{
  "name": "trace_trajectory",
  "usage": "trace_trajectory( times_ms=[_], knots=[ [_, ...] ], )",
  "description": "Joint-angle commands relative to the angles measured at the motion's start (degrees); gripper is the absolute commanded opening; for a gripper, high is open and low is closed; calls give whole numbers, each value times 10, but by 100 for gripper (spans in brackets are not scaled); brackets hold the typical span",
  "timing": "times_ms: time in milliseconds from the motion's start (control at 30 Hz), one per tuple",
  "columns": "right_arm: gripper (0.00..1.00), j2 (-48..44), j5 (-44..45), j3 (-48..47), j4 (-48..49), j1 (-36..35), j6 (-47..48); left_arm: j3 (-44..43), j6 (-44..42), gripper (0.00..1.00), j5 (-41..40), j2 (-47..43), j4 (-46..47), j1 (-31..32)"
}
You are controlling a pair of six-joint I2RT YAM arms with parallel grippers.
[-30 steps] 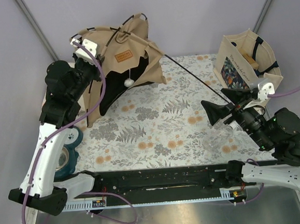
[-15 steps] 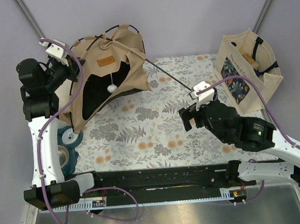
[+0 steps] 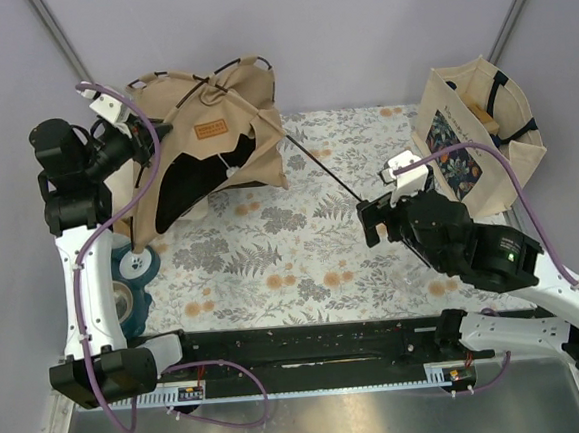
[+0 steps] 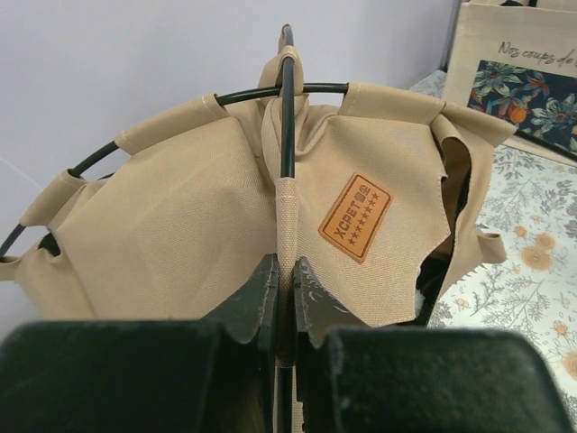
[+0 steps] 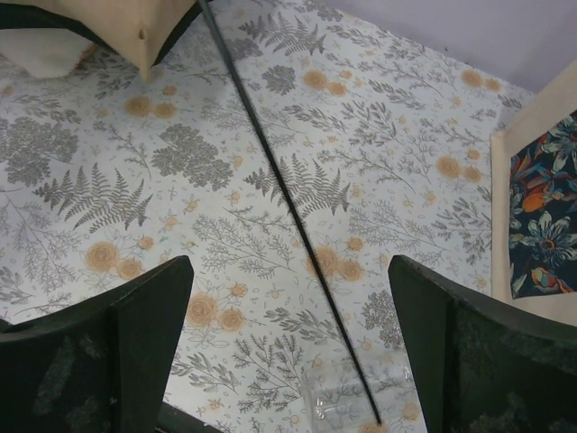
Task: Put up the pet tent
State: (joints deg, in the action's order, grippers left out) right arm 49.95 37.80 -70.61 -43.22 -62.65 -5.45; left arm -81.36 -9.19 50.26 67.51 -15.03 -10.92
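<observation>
One pet tent [image 3: 212, 122], one tote bag [image 3: 478, 131]; left jaws clamp tent pole [image 4: 287, 126], right jaws wide.

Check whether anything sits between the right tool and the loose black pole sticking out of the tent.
Nothing visible does. The right tool hangs open directly over the pole, which runs bare across the floral cloth between its fingers. The tote bag stands off to its right, clear of the path.

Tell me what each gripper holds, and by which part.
The left gripper clamps the tan canvas pet tent by a thin black pole at its canvas sleeve. The right gripper is open, holding nothing.
</observation>
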Motion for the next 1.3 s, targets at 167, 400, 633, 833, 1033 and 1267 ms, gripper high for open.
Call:
trace_trajectory(
  times_ms=[167,400,633,833,1033,1267],
  knots=[
    [99,42,-63,21,-13,106,-33,-26,-14,0,67,-32,45,-14],
    [85,78,-83,26,-13,115,-40,-24,18,0,77,-32,88,-16],
    [54,74,-115,27,-3,115,-40,-15,58,0,69,-26,139,-17],
    [52,81,-125,31,0,115,-40,-5,73,0,52,-27,168,-17],
    [5,80,-165,25,17,115,-35,23,113,0,-13,-33,216,-17],
    [0,65,-182,45,49,115,-66,69,171,27,-8,-28,282,-17]
  ],
)
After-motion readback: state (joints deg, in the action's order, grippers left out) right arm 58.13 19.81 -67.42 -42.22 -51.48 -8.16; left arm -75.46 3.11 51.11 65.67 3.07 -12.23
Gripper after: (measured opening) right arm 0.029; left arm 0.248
